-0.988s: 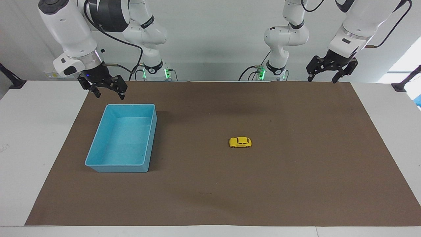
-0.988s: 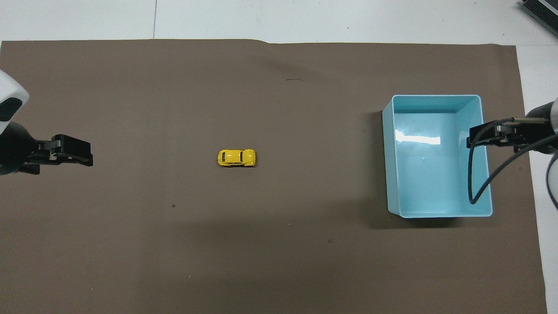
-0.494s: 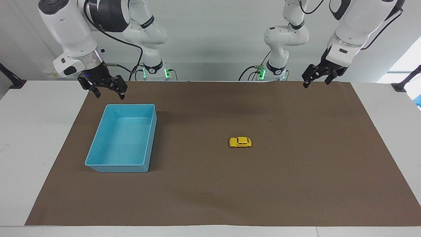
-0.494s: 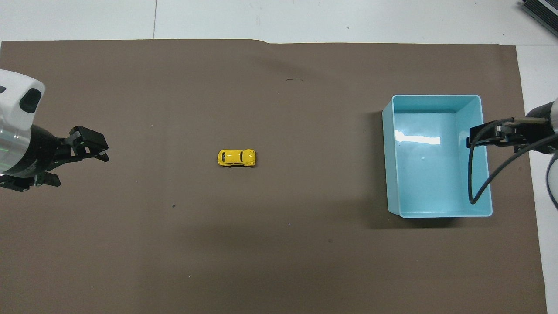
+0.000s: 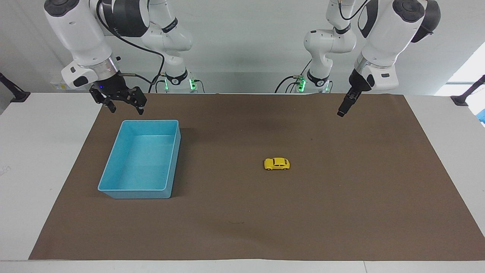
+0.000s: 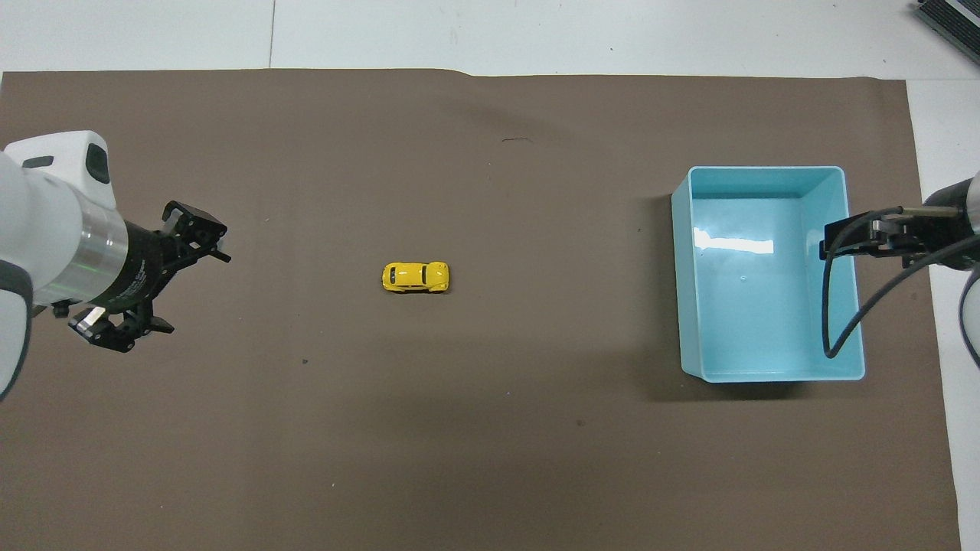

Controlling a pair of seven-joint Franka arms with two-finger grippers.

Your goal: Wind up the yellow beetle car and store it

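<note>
A brown mat [image 5: 242,227] covers most of the white table [image 5: 38,170], and everything of the task lies on it. The blue bin [image 5: 113,191] stands open and holds nothing, toward the right arm's end of the table. The right gripper [image 5: 122,105] hangs high above the bin's right-hand rim in the overhead view, its fingers spread; this arm waits and is in the same place as a second ago. The left arm is the one that has changed: within the last second its wrist has turned and swung in from the mat's edge toward the middle, so in the facing view the left gripper [image 5: 342,111] now shows edge-on, pointing down over bare mat. In the overhead view the left gripper [image 6: 182,295] has its fingers spread wide and points toward the car, with nothing between them. The car [image 5: 277,163] is small and yellow, sits on its wheels near the middle of the mat, well apart from both grippers and from the bin, and has not moved. This probably means the left arm starts the reach for the car; no winding or storing is done yet.
</note>
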